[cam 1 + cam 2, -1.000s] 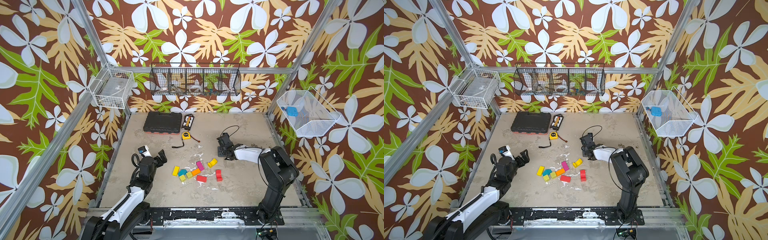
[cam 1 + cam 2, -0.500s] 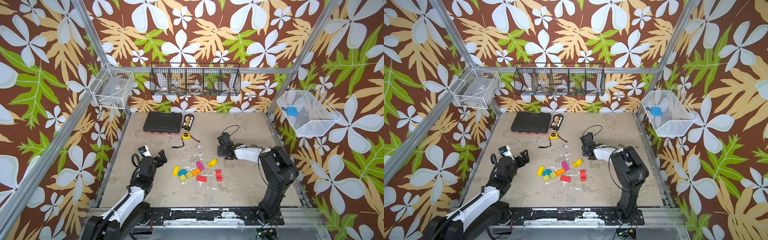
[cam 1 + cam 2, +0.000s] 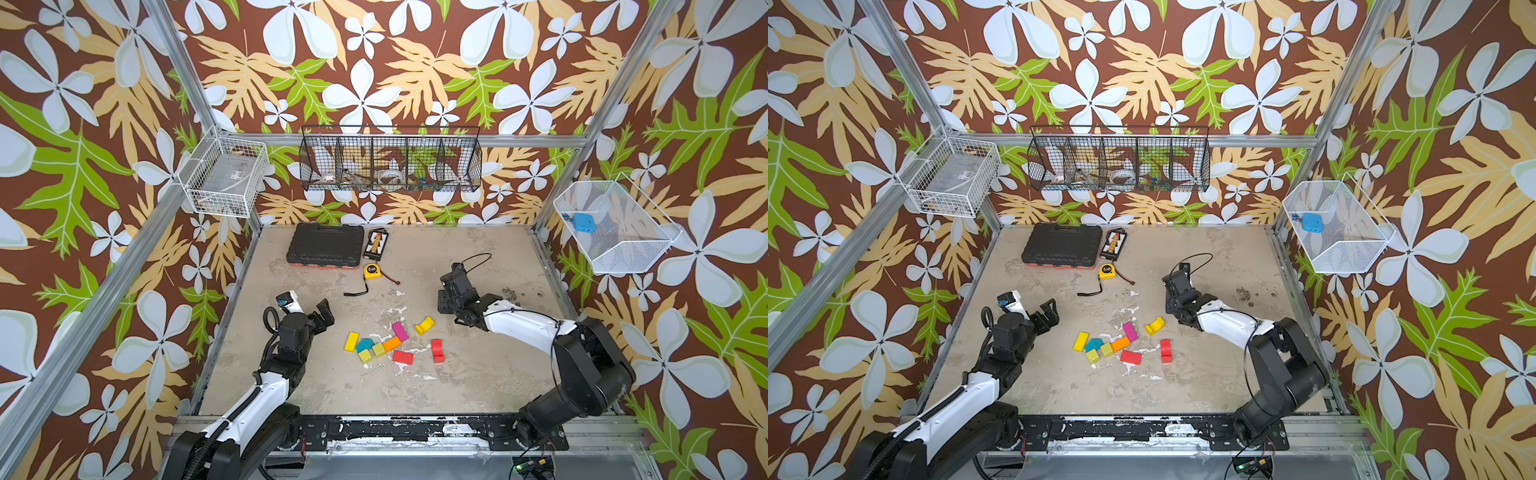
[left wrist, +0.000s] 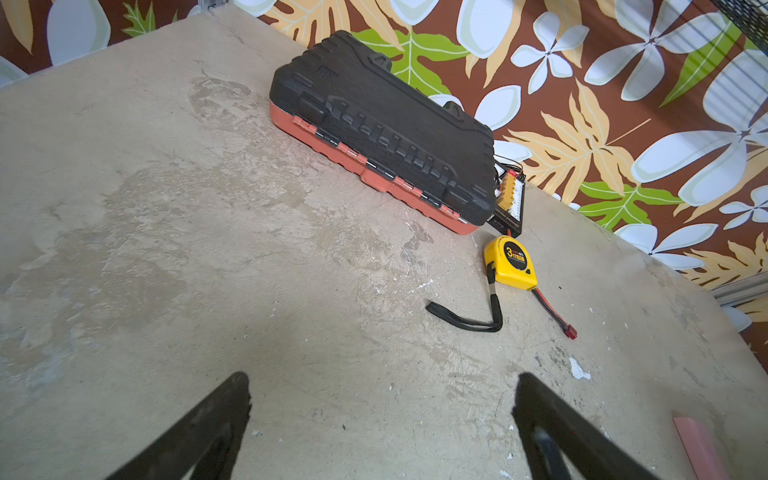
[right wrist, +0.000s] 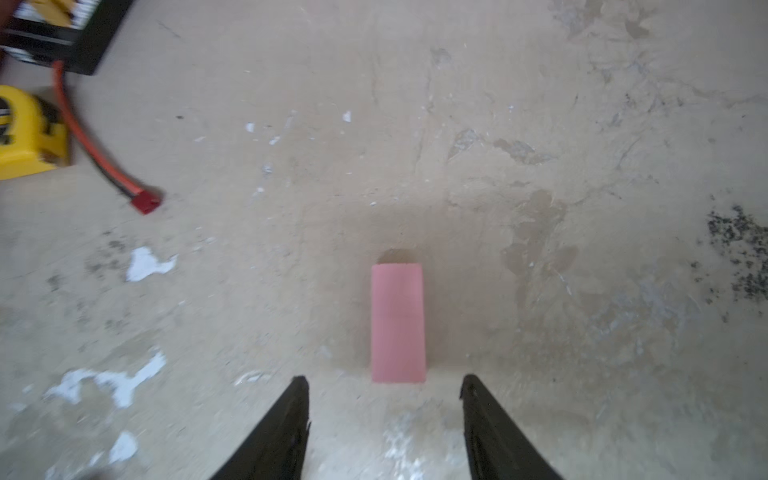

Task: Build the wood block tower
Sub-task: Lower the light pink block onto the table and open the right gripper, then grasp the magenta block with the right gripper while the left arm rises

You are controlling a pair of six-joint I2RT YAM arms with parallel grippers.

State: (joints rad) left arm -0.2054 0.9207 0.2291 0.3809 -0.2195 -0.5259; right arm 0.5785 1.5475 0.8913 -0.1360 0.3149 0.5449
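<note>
Nine wood blocks lie loose in a cluster near the middle of the bench (image 3: 478, 386), as shown in both top views.

1. Cluster, left to right: yellow brick (image 3: 351, 341), teal block (image 3: 365, 344), lime cube (image 3: 365, 356), second lime cube (image 3: 378, 349), orange brick (image 3: 392, 343), magenta brick (image 3: 400, 331), red brick (image 3: 403, 357), yellow arch (image 3: 424, 326), red arch (image 3: 436, 350).
2. The teal block touches both lime cubes. The second lime cube touches the orange brick. The two arches lie apart from the rest, on the right side of the cluster.
3. A tenth block, the pink brick (image 5: 398, 324), lies flat on the bench in the right wrist view. It cannot be made out in either top view.
4. Tower status: not started. All blocks rest at bench level.

Right tool (image 5: 384, 380): spread and holding nothing. Its tips flank the near end of the pink brick, with a clear gap on each side. In both top views this tool sits behind and to the right of the cluster, near the yellow arch.

Left tool (image 4: 383, 380): spread wide and holding nothing, above bare bench. In both top views it sits to the left of the cluster, well apart from the yellow brick.

Other items at the rear of the bench: black tool case (image 3: 324, 249), a small black board with yellow connectors (image 3: 376, 245) just beside it, and a yellow tape measure (image 3: 372, 271) in front of the board.
</note>
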